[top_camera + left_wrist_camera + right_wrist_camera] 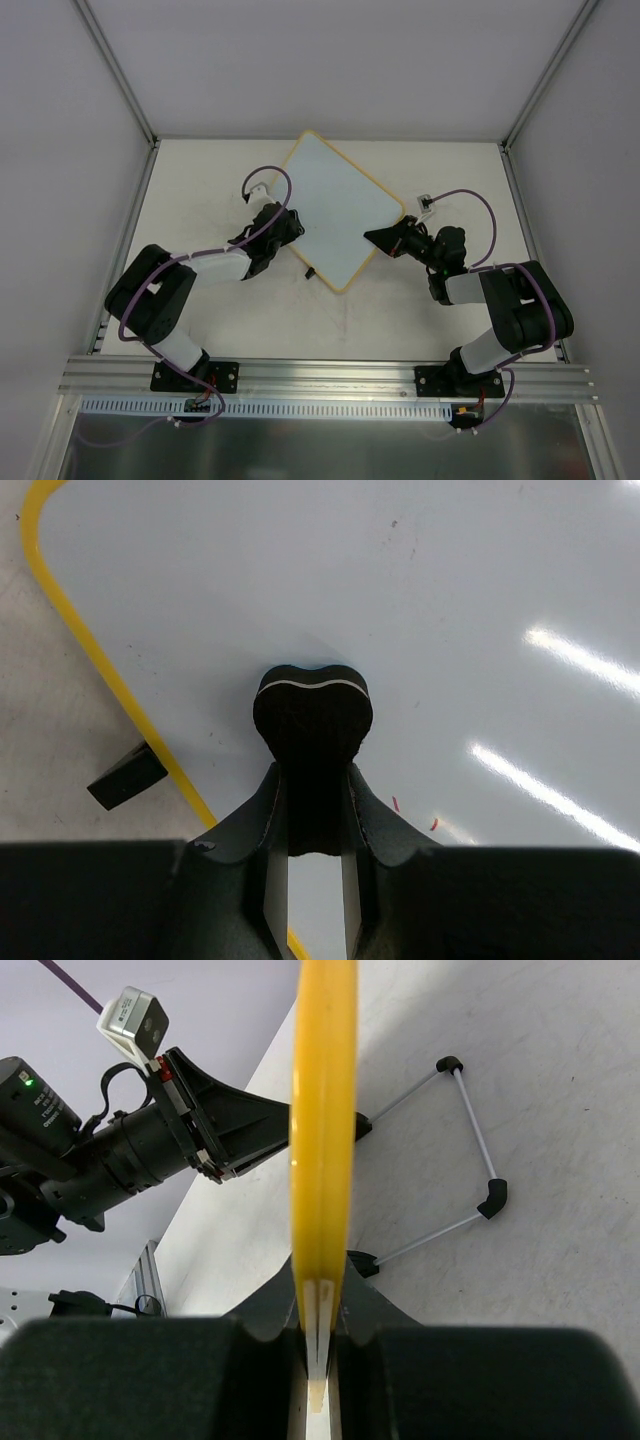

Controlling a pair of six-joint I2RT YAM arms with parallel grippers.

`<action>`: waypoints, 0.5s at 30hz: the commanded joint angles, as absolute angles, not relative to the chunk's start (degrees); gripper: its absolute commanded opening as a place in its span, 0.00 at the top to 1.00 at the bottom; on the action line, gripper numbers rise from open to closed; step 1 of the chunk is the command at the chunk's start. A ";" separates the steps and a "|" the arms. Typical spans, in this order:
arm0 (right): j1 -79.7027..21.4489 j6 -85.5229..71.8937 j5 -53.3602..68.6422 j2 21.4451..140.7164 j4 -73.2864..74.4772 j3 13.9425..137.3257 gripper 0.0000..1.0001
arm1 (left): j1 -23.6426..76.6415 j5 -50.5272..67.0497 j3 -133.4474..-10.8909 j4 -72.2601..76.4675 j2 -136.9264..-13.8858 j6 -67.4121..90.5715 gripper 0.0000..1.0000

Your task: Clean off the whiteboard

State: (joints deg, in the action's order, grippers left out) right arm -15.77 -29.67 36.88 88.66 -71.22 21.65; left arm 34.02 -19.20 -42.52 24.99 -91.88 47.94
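Observation:
The whiteboard (340,205) lies cornerwise on the table, with a pale bluish face and a yellow rim. My left gripper (283,228) is over its left part, shut on a black eraser (313,712) that rests on the board face (470,630). Two tiny red marks (395,803) show on the face just right of the fingers. A black clip (125,777) sits outside the yellow rim (95,660). My right gripper (385,238) is shut on the board's right edge. In the right wrist view the rim (323,1110) runs edge-on out of the gripper (322,1272).
A wire stand leg (470,1150) with black ends lies on the table beside the held edge. The left arm (150,1140) shows across the board. A small white part (427,203) shows at the left edge of the right wrist view. An aluminium rail (330,375) runs along the near edge, and walls enclose the table.

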 commanded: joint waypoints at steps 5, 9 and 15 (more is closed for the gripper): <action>-17.49 -26.63 43.59 86.75 -81.30 23.38 1.00 | 41.92 -12.48 -45.79 18.81 -91.76 46.58 1.00; -17.40 -26.63 43.68 86.84 -81.30 23.38 1.00 | 42.45 -10.90 -46.23 18.72 -90.27 46.67 1.00; -17.49 -26.72 43.68 86.84 -81.30 23.38 1.00 | 43.42 -9.32 -49.04 18.72 -91.75 45.79 1.00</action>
